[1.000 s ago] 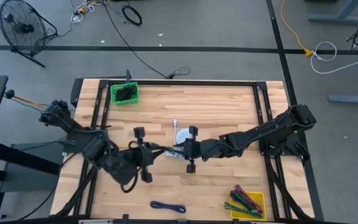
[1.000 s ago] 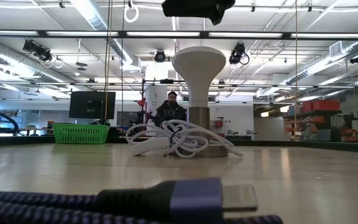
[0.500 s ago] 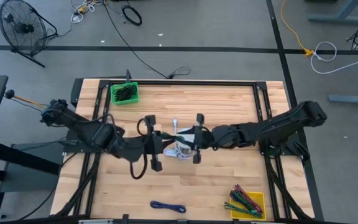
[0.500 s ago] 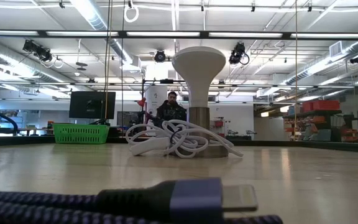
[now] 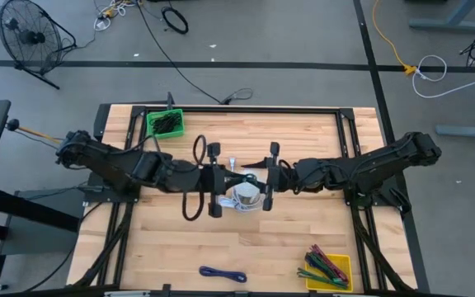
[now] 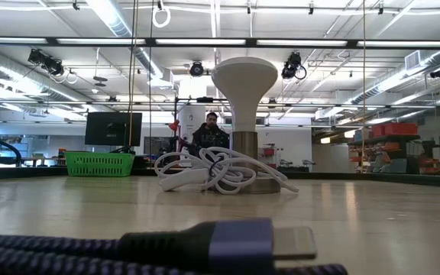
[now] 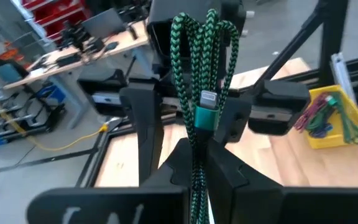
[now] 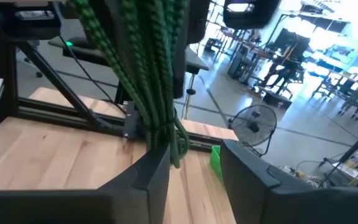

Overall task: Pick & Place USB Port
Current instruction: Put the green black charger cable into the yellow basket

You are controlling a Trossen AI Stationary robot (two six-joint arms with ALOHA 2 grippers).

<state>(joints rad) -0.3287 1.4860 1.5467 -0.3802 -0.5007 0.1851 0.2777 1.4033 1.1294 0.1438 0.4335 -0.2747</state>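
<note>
A green braided cable bundle (image 7: 199, 68) with a silver-and-green connector (image 7: 205, 113) is held in the air over the table's middle. My left gripper (image 7: 197, 171) is shut on it and shows left of centre in the high view (image 5: 219, 180). My right gripper (image 8: 194, 168) faces it from the right (image 5: 264, 177). It is open, with a finger on either side of the bundle (image 8: 151, 74). Below them a white stand (image 6: 243, 84) stands on the table, with a white cable (image 6: 212, 172) coiled at its foot. My left gripper pinches several strands of the green bundle (image 7: 196, 155) between its two fingers, below the connector. The fingers come level from the table's left. The bundle runs on past the fingertips toward my right gripper, clear of the table.
A green basket (image 5: 165, 124) stands at the far left. A yellow tray (image 5: 330, 268) of coloured cables sits at the near right. A blue braided cable (image 5: 223, 273) lies by the near edge, close to the low camera (image 6: 205, 244). A person (image 6: 208, 134) is in the room behind.
Both grippers have gone up and toward the far edge, and the left one also toward the table's right. They now meet above the white stand. The dark gripper at the top of the low view has left that picture.
</note>
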